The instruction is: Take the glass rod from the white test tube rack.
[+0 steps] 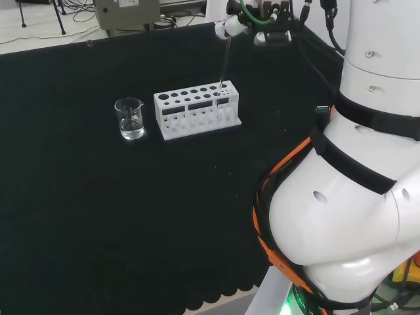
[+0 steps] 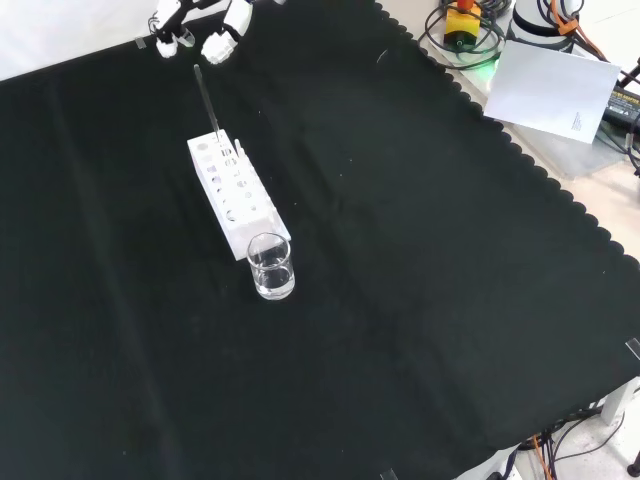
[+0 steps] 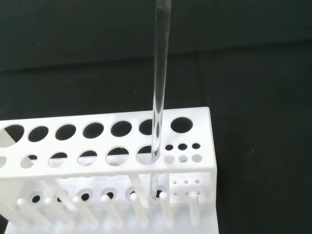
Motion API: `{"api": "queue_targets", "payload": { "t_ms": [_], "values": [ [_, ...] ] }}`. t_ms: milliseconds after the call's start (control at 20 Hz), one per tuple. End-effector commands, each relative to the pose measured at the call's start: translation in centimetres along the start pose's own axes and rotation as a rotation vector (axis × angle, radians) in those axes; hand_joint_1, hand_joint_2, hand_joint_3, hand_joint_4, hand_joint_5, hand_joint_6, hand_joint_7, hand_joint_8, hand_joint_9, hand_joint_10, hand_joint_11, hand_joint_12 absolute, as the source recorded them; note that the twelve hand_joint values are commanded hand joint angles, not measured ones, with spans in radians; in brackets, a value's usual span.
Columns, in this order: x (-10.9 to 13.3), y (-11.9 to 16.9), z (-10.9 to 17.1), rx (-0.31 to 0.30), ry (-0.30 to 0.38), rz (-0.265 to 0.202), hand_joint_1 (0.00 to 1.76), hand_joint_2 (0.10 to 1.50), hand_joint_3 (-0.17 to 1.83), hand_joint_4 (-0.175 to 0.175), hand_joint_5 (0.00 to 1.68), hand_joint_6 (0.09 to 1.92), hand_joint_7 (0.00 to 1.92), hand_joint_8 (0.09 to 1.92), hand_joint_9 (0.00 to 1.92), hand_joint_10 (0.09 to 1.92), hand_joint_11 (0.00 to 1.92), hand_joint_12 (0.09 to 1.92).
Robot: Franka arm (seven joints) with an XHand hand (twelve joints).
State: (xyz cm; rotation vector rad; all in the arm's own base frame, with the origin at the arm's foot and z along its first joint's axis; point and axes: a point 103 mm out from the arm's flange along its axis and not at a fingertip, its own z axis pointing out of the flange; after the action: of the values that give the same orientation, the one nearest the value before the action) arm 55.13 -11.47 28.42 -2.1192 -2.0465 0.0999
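Front view: glass rod stands in the rack

The thin clear glass rod (image 2: 207,100) stands nearly upright in a hole near the end of the white plastic test tube rack (image 2: 238,195). Above it, the black and white hand (image 2: 215,35) has curled fingers (image 2: 223,42) apart from the rod, grasping nothing. A clear glass beaker (image 1: 130,119) stands beside the rack.

clear glass rod (image 3: 159,87) upright in white rack (image 3: 97,146)
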Motion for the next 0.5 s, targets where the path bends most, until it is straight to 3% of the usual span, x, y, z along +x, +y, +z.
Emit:
{"api": "queue_targets", "payload": {
  "t_ms": [50,500],
  "values": [
    [0.6,0.9,1.3,0.014,0.006,-0.008,0.49,0.98,0.44,-0.175,0.22,0.95,0.59,1.11,0.9,1.19,0.76,1.34],
    [0.7,1.9,2.9,0.02,0.016,-0.027,0.51,0.99,0.44,-0.175,0.26,1.02,0.62,1.2,1.06,1.33,1.12,1.34]
  ]
}}
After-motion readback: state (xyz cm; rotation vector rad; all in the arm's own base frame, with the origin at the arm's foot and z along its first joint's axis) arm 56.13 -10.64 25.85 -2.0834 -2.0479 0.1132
